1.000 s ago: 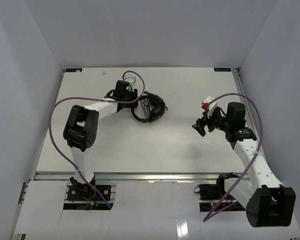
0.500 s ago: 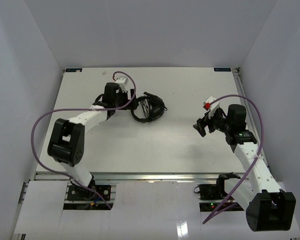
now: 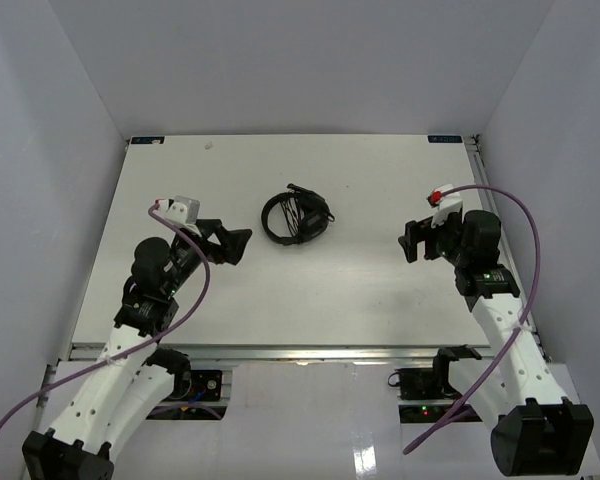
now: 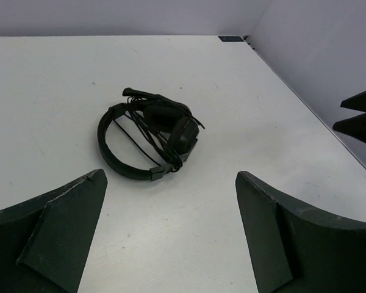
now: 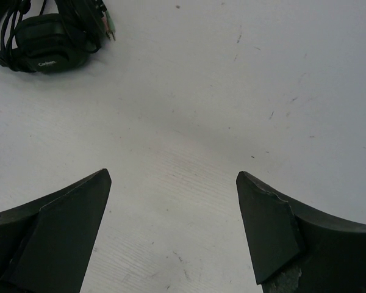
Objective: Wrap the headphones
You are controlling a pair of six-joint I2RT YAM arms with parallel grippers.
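The black headphones (image 3: 296, 216) lie on the white table near its middle, the thin cord wound across the headband and earcups. The left wrist view shows the headphones (image 4: 147, 141) ahead of my left gripper (image 4: 171, 177), which stands open over bare table, well short of them. From above, that left gripper (image 3: 228, 243) sits to their left. My right gripper (image 3: 413, 240) is open too, far to the right of the headphones. Its own view catches only an earcup and plug of the headphones (image 5: 49, 36) at the top left, with its fingers spread over bare table.
White walls enclose the table (image 3: 380, 290) on three sides. Purple cables (image 3: 525, 240) loop off both arms. The right gripper's dark fingertips (image 4: 360, 116) show at the right edge of the left wrist view.
My left arm has let go at the headphones, opened, and pulled back toward the near left. The right gripper has shifted slightly right and up. The headphones stay in place.
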